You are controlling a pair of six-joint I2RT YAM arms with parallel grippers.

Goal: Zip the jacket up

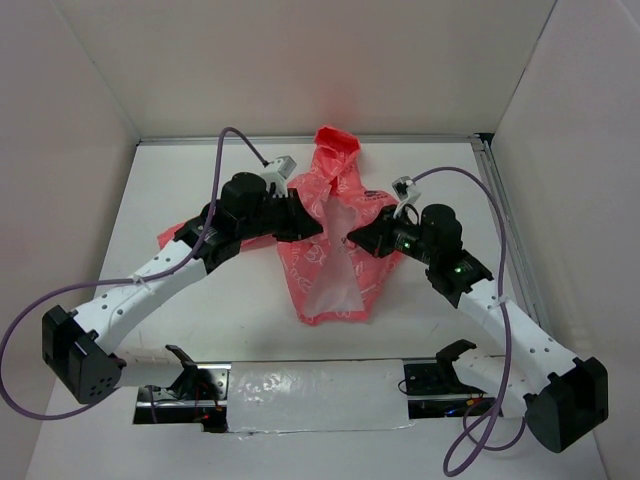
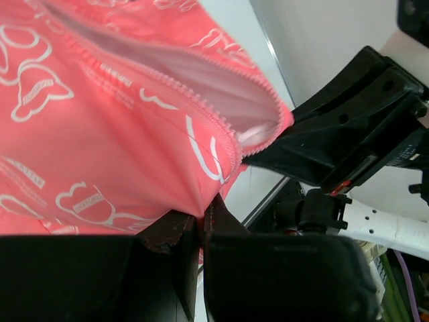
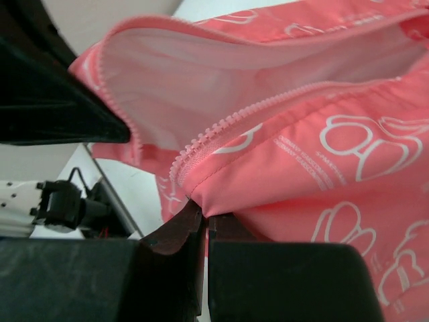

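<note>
The coral-pink jacket [image 1: 318, 180] lies mid-table, hood toward the far wall, front spread so the white lining [image 1: 335, 275] shows. My left gripper [image 1: 318, 232] pinches the left front edge, and my right gripper [image 1: 352, 240] pinches the right one. In the left wrist view the jaws [image 2: 201, 218] are shut on a fold of jacket [image 2: 100, 134] below the zipper teeth [image 2: 201, 114]. In the right wrist view the gripper [image 3: 204, 216] is shut on the jacket's front edge beside its zipper teeth [image 3: 268, 104]. No slider is visible.
White walls enclose the table on three sides. A metal rail [image 1: 510, 230] runs along the right edge. Purple cables [image 1: 225, 150] loop over both arms. A taped panel [image 1: 310, 395] sits between the arm bases at the near edge.
</note>
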